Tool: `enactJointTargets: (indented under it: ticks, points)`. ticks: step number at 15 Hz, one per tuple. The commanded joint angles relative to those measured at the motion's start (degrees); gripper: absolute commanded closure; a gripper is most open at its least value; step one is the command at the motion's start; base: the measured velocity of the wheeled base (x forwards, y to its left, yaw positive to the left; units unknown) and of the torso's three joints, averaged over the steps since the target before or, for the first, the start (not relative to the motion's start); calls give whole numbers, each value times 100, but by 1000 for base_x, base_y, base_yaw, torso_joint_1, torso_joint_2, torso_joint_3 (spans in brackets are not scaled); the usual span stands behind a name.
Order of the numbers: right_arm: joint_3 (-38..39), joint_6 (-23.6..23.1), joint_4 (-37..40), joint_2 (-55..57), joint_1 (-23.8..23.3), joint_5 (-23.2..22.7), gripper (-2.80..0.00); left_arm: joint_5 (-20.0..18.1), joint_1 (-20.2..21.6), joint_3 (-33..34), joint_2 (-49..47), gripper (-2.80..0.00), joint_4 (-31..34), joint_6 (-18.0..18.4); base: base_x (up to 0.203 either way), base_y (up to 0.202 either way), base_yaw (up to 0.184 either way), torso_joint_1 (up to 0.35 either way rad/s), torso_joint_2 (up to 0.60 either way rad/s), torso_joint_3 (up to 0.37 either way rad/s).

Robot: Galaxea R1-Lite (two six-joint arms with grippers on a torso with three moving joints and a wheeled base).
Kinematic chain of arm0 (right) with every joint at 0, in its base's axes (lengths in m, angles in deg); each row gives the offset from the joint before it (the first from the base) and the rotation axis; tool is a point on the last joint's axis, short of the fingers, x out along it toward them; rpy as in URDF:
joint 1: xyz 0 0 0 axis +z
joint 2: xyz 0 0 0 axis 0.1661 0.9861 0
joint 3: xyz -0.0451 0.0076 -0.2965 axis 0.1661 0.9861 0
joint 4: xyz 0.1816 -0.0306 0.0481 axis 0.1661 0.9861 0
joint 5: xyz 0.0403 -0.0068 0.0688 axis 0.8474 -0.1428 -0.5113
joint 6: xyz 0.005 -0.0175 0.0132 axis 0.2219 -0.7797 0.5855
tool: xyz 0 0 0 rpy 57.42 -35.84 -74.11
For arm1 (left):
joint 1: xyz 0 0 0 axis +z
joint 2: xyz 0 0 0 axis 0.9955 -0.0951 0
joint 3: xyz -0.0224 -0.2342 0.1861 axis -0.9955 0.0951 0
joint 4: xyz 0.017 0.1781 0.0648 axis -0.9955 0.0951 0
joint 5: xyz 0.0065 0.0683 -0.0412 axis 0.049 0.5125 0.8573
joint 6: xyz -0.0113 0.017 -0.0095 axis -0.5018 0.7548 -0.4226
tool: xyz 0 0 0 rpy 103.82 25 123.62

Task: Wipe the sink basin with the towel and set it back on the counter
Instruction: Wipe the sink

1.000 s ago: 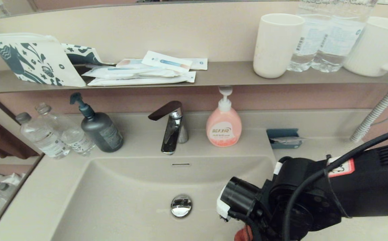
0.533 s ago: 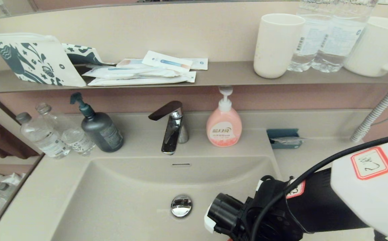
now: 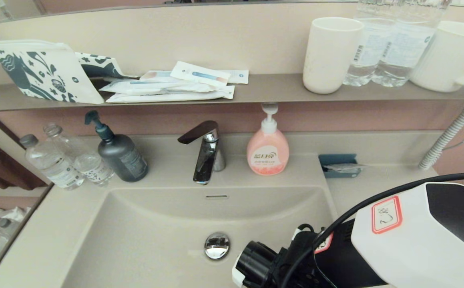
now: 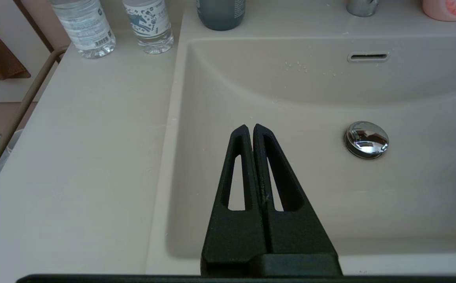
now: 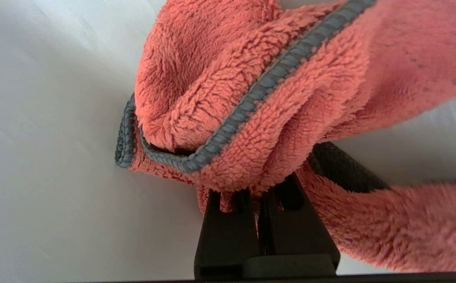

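The beige sink basin has a chrome drain plug and a slot overflow. My right arm reaches into its front right part, wrist low by the drain; the towel is hidden in the head view. In the right wrist view my right gripper is shut on the bunched orange towel, which covers the fingertips and lies against the pale basin surface. My left gripper hangs shut and empty over the basin's left front part. The counter flanks the basin.
A faucet, a pink soap bottle, a dark pump bottle and two water bottles stand behind the basin. A blue tray sits on the right counter. The shelf above holds cups, bottles and packets.
My right arm has slid left and towards the front of the basin; the wrist is lower and closer to the drain, and the white forearm has come into view.
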Motion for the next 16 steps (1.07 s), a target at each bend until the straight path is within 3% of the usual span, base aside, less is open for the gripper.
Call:
enactJointTargets:
  ticks: [1,10,16]
  points:
    - [-28,12,-283,229,18,1,0,3,0,0,-7,0,1,1,0,0,0,0,0,0]
    - [-577,1527,-364,719,111,3,0,3,0,0,-7,0,1,1,0,0,0,0,0,0]
    - [-1783,1656,-15,1359,255,69,0,3,0,0,-7,0,1,1,0,0,0,0,0,0]
